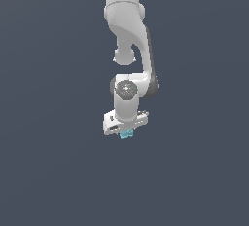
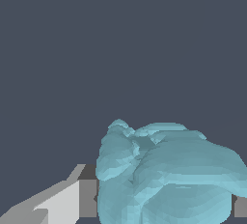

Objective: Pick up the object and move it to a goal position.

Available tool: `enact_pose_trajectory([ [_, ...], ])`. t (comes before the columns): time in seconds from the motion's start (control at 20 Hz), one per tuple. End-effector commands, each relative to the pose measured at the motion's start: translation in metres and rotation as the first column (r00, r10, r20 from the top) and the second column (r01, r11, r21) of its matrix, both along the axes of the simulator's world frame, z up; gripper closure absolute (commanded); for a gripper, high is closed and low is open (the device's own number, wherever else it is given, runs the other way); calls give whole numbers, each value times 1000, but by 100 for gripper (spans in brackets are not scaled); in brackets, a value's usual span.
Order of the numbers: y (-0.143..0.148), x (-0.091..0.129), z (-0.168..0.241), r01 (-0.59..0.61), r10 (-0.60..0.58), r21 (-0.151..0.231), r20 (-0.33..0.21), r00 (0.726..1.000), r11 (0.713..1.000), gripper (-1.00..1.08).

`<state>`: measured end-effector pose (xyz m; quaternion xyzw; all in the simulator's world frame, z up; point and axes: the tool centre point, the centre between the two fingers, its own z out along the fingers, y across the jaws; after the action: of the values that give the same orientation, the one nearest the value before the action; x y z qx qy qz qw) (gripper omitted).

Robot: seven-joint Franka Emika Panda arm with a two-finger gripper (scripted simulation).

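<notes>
Where the exterior view is filled from edge to edge by a flat dark slate-blue ground, no seam, edge or shadow is seen on it, so whether it is a tabletop cannot be told. Against that ground the white arm (image 1: 127,35) is seen coming down from the upper edge, its curved links trimmed with dark grey at the joints, and a round joint face with a small greenish mark is turned toward the camera. Below that joint the white hand body is carried slightly tilted, its lower end toward the exterior view's left. Under it the pincer (image 1: 127,133) is pointed downward, and its fingers are all but hidden behind the hand in the exterior view. In the wrist view one pale grey finger (image 2: 67,203) with a darker pad is seen pressed against the side of the object (image 2: 169,179), and a sliver of a second finger shows at the object's far side. The pincer is thus closed, with its fingers wide apart, upon the object (image 1: 127,134), a small light-blue lumpy piece with knobbly edges, held between the fingertips.
</notes>
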<state>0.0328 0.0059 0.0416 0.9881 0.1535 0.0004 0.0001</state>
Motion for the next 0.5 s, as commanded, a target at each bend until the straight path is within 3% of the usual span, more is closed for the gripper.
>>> enact_pose_trajectory([
  [0.0,0,0,-1,0,0,0,-1,1000,1000,108],
  [0.45,-1,-2,3,0,0,0,0,1000,1000,108],
])
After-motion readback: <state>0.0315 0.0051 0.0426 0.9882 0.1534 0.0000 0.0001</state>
